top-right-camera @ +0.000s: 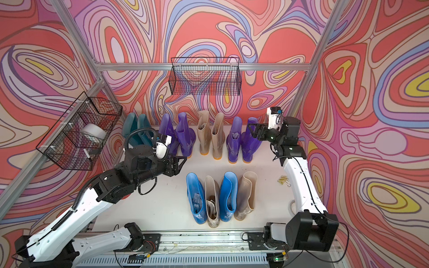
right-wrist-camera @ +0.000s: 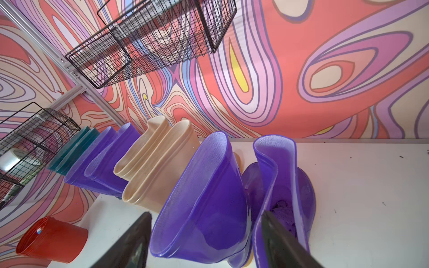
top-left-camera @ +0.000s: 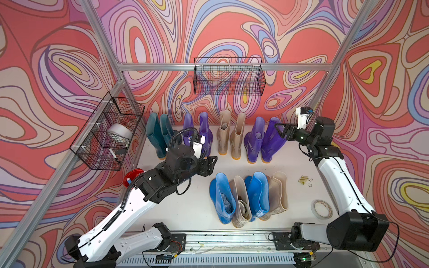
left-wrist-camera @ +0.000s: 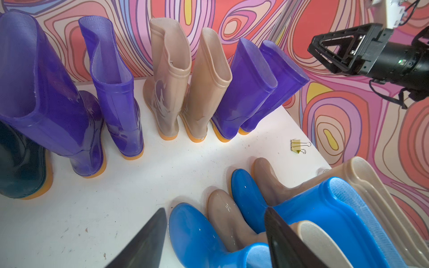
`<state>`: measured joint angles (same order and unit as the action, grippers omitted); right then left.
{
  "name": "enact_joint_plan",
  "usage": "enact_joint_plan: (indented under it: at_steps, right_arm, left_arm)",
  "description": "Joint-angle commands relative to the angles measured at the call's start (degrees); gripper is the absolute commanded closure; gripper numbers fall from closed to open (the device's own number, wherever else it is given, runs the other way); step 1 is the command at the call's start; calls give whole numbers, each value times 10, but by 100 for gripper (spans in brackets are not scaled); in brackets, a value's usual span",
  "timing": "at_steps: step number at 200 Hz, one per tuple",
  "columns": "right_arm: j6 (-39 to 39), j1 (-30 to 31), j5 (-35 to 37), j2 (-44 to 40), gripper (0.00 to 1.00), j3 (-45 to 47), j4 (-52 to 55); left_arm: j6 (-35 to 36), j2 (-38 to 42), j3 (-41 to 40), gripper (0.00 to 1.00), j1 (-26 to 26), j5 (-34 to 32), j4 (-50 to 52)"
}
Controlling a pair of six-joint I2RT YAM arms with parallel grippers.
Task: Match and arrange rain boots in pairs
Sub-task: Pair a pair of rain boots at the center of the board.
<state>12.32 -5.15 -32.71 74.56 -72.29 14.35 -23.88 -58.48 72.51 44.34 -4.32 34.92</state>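
**Eight boots paired at the back, four mixed in front**

The white counter (top-left-camera: 185, 204) carries all twelve rain boots, standing upright in two rows.

The left arm reaches in over the bare counter. Its left claw (top-left-camera: 213, 161) hangs with jaws apart and nothing between them, just in front of the back row and beside the front one. The right arm bends in from the far side. Its right claw (top-left-camera: 278, 130) is also spread and holds nothing, up by the cuff of the outermost purple boot. The left wrist view shows it clear of that boot.

The back row runs along the wall in matched twos: a dark teal pair (top-left-camera: 160, 137), a purple pair (top-left-camera: 205, 130) partly hidden by the left arm, a beige pair (top-left-camera: 232, 137), then a second purple pair (top-left-camera: 263, 141).

The front row sits near the counter's middle and alternates: blue boot (top-left-camera: 222, 199), beige boot (top-left-camera: 241, 204), second blue boot (top-left-camera: 257, 195), second beige boot (top-left-camera: 277, 195), packed shoulder to shoulder.

Two wire baskets hang on the frame. The back basket (top-left-camera: 228, 76) hangs on the rear rail, and the side basket (top-left-camera: 109, 132) holds a white roll (top-left-camera: 119, 133).

A red pot (top-left-camera: 133, 177) stands upright at the counter's left edge. A tape roll (top-left-camera: 321, 208) and yellow binder clips (top-left-camera: 305, 180) lie near the right arm
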Motion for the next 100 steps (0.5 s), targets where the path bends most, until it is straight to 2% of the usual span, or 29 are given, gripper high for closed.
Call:
enact_joint_plan:
  at_steps: [1, 65, 100]
  right_arm:
    - [-6, 3, 35, -43, 24, 17, 28]
    - [22, 3, 61, -163, 23, 116, 66]
    - [35, 4, 64, -228, 22, 171, 81]
  left_arm:
    - [-19, 3, 36, 31, 7, -8, 77]
    - [-104, -23, 104, 31, 40, -57, 250]
    - [-150, -16, 83, 30, 68, -51, 254]
